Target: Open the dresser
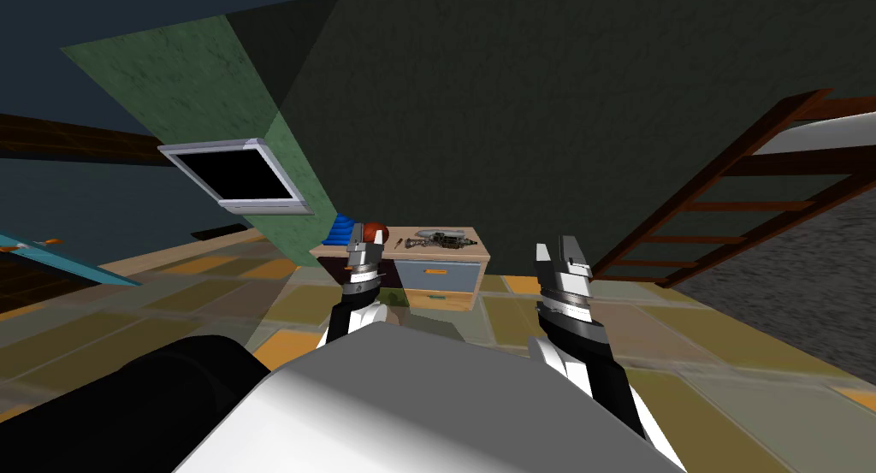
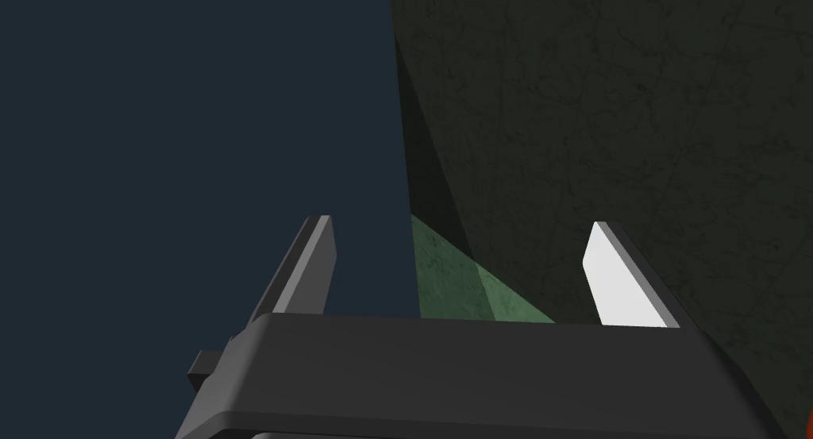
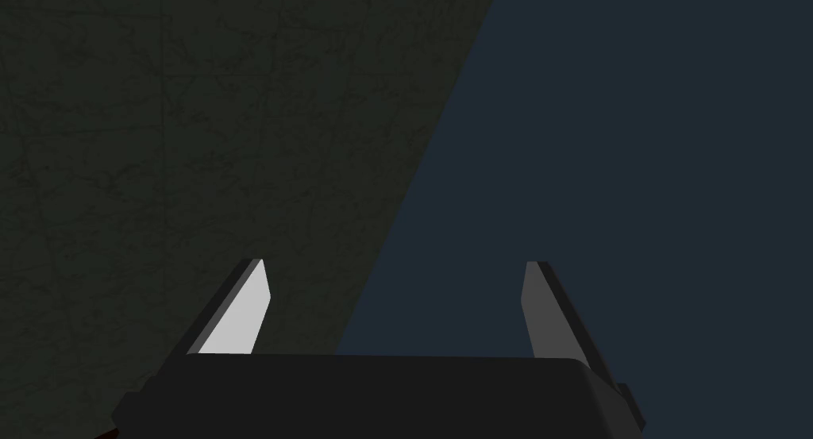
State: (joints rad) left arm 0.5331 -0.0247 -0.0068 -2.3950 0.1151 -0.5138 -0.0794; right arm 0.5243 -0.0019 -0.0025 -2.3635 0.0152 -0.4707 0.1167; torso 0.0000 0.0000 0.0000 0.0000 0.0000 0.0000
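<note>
**Fingers.** The left gripper (image 2: 468,271) has its fingers (image 2: 314,263) released, standing wide apart with nothing between them. The right gripper (image 3: 393,307) is in the same condition: its fingers (image 3: 238,307) are spread and empty. In the head view both grippers are raised in front of the chest, the left just left of centre and the right just right of centre, and both point upward.

**Task item.** The dresser (image 1: 476,254) stands at the centre of the head view against the dark wall, across the tiled floor (image 1: 599,322) and well apart from both grippers. It has four drawers, all closed:
- The upper right drawer (image 1: 462,278) is blue-grey with an orange handle (image 1: 436,272).
- The lower right drawer (image 1: 458,301) is wood-coloured with a small handle (image 1: 436,298).

On top lie a red round object (image 1: 376,233) and a grey tool-like object (image 1: 438,239).

**Surroundings.**
- A TV screen (image 1: 235,177) is in the upper left.
- A brown ladder (image 1: 727,194) is on the right.

**Assessment.** The step in hand is judged to be the approach, as no contact has been made. To do it well:
- Close in square to the drawer fronts.
- Lower one arm until its fingers point at a handle.
- Straddle the handle fully before clenching.
- Pull straight out along the drawer's travel.
- Keep the idle arm clear of the items on top.
</note>
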